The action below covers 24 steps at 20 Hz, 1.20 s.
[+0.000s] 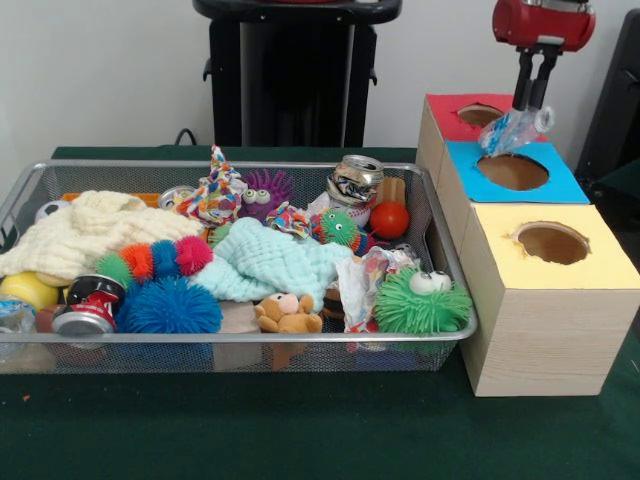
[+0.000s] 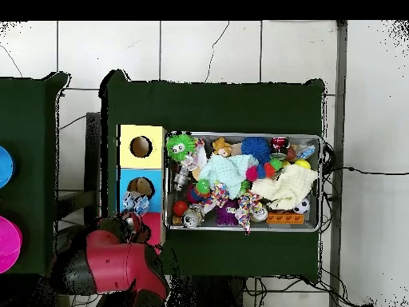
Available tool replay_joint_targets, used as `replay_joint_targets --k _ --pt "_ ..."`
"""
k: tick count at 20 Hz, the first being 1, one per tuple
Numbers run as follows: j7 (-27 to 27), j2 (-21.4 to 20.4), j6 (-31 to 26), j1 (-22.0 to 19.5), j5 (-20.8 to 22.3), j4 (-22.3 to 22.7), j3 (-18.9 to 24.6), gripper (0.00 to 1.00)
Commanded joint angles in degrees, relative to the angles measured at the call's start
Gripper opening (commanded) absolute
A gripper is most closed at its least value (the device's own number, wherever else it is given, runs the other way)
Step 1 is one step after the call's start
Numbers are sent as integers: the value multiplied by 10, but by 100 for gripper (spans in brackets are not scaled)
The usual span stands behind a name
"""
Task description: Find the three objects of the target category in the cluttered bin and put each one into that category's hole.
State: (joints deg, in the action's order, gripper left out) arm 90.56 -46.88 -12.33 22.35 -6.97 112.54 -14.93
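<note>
My gripper (image 1: 531, 106) hangs at the top right, shut on a see-through bluish bottle (image 1: 514, 131). The bottle hangs tilted just above the boxes, over the blue face, at the edge of the blue-faced hole. In the overhead view the bottle (image 2: 136, 202) shows at the gripper's tip (image 2: 130, 217), and the arm hides most of the red box. The wire mesh bin (image 1: 240, 339) lies to the left, full of toys and cloths. A bluish-clear thing (image 1: 14, 316) at its near left corner may be another bottle. A third is hidden.
The blue-faced hole (image 1: 512, 172) and the yellow-faced hole (image 1: 552, 243) line up in front of the red one. In the bin are a crushed metal can (image 1: 355, 180), a red can (image 1: 88, 305), a green spiky ball (image 1: 420, 303), cloths and plush toys.
</note>
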Motion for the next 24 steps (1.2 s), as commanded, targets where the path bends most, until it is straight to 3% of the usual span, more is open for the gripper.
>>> replay_joint_targets --k 1,7,24 --pt "158 19 -28 -4 -38 10 1 0" --pt "142 32 -29 -12 -45 -11 8 0" --pt "144 56 -1 -9 -62 -10 15 0"
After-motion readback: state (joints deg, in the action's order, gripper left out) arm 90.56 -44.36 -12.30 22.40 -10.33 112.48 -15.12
